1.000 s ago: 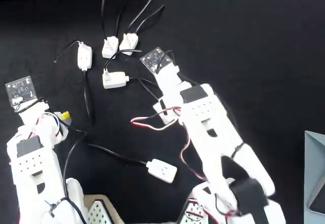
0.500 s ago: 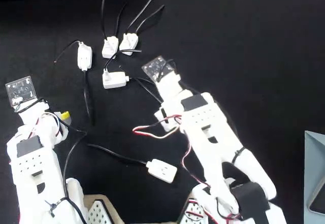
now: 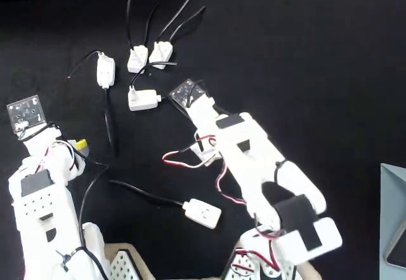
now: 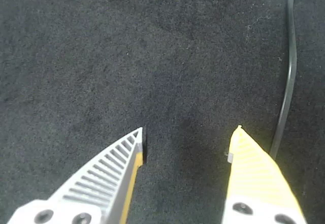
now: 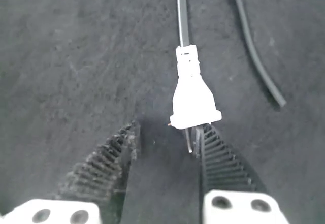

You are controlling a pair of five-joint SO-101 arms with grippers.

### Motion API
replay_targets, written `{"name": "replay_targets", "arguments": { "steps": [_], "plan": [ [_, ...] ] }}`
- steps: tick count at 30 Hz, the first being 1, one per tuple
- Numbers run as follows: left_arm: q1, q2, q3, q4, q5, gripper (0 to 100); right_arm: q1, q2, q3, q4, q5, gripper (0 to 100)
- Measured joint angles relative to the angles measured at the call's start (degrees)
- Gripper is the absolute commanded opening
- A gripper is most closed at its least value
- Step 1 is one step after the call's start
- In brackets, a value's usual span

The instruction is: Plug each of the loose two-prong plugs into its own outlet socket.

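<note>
Right wrist view: we're at pickup, we judge; our right gripper (image 5: 167, 132), jaws apart, must centre on the white moulded two-prong plug (image 5: 195, 102), then close.

L claw (image 4: 190, 132) gapes wide, pointing down. R claw (image 5: 168, 130) also parted, narrower. R arm (image 3: 254, 159) stretches fwd, angled toward L arm (image 3: 38, 197).

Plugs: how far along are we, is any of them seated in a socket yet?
Done: four plugs seated in outlet sockets; the front outlet socket lies with nothing plugged in.
In hand: the right end effector is open at the prongs of a white plug, not closed on it. The left end effector is open over black cloth.
Left: grasping that plug, seating it.
</note>
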Motion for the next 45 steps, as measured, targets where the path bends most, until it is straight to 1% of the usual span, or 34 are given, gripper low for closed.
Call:
{"name": "replay_targets", "arguments": {
  "steps": [3, 6, 9, 15, 18, 23, 27, 34, 38, 42, 45],
  "plan": [
    [0.0, 0.0, 0.0, 0.0, 0.0, 27, 0.2, 1.0, -0.5, -0.6, 1.3, 16.8],
    [0.0, 0.0, 0.0, 0.0, 0.0, 27, 1.8, 1.1, -1.6, -0.6, 2.2, 16.8],
    [0.0, 0.0, 0.0, 0.0, 0.0, 27, 2.4, -1.3, -2.0, 1.0, 2.4, 17.0],
    [0.0, 0.0, 0.0, 0.0, 0.0, 27, 0.8, -9.1, -2.0, 3.3, 2.5, 17.0],
    [0.0, 0.0, 0.0, 0.0, 0.0, 27, -0.5, -9.5, -2.0, 2.8, 3.5, 17.0],
    [0.0, 0.0, 0.0, 0.0, 0.0, 27, -0.8, -8.6, -1.5, 2.4, 5.1, 16.8],
    [0.0, 0.0, 0.0, 0.0, 0.0, 27, -2.6, -8.4, -1.5, 9.8, 5.1, 16.8],
    [0.0, 0.0, 0.0, 0.0, 0.0, 27, -3.8, -10.8, -1.5, 21.5, -3.8, 16.8],
    [0.0, 0.0, 0.0, 0.0, 0.0, 27, -3.8, -12.8, -1.5, 28.2, -6.1, 16.7],
    [0.0, 0.0, 0.0, 0.0, 0.0, 27, -3.8, -13.8, -1.5, 31.5, -6.4, 16.7],
    [0.0, 0.0, 0.0, 0.0, 0.0, 27, -3.1, -14.9, -1.5, 30.7, -6.4, 16.7]
  ]
}}
